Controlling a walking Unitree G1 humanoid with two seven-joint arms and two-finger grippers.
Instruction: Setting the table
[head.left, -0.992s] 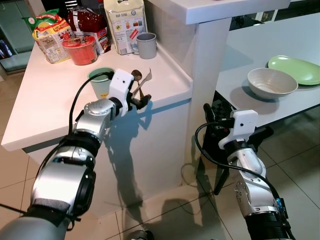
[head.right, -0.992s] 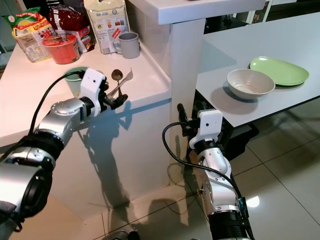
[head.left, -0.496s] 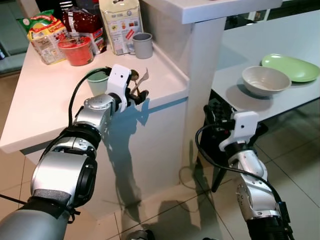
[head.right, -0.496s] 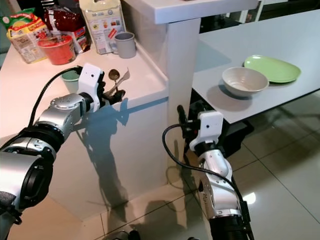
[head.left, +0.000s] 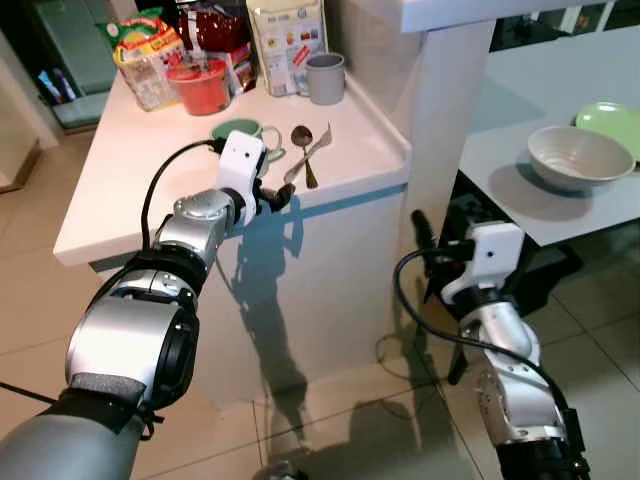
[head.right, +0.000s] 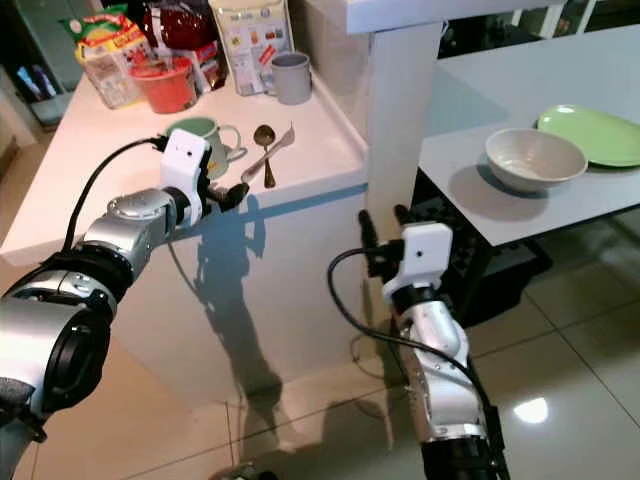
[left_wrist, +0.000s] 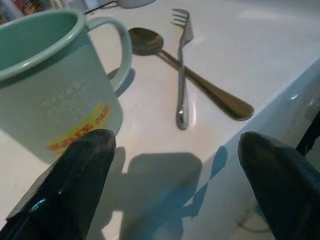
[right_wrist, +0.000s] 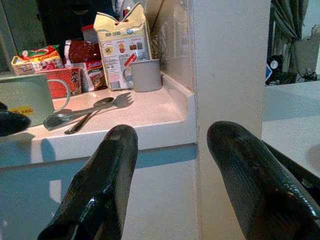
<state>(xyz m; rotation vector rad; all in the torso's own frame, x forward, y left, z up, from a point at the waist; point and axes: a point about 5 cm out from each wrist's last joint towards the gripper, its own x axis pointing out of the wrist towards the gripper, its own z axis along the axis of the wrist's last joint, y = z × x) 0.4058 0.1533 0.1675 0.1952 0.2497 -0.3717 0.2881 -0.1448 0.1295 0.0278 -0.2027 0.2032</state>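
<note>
Head views: a white worktop (head.left: 120, 190) juts toward the robot. A fork (head.left: 312, 154) lies crossed over a spoon (head.left: 303, 150) near the front right corner, beside a green mug (head.left: 238, 135).
Back edge: a grey cup (head.left: 325, 78), a red bowl (head.left: 199, 86) and food packets (head.left: 285, 42).
Left gripper (head.left: 276, 197): at the front edge, just short of the cutlery, holding nothing.
Right gripper (head.left: 432, 247): low beside the pillar, idle.
Left wrist view: fingers (left_wrist: 75, 175) spread wide; the fork and spoon lie ahead between them, the mug touching neither.
Right wrist view: fingers (right_wrist: 107, 177) apart, empty.
Step, as judged: reach forward, close low on both handles where they cross, keep clear of the mug.
Room: tiled floor; to the right, a grey table (head.right: 560, 200) with a bowl (head.right: 535, 157) and green plate (head.right: 598, 134).
</note>
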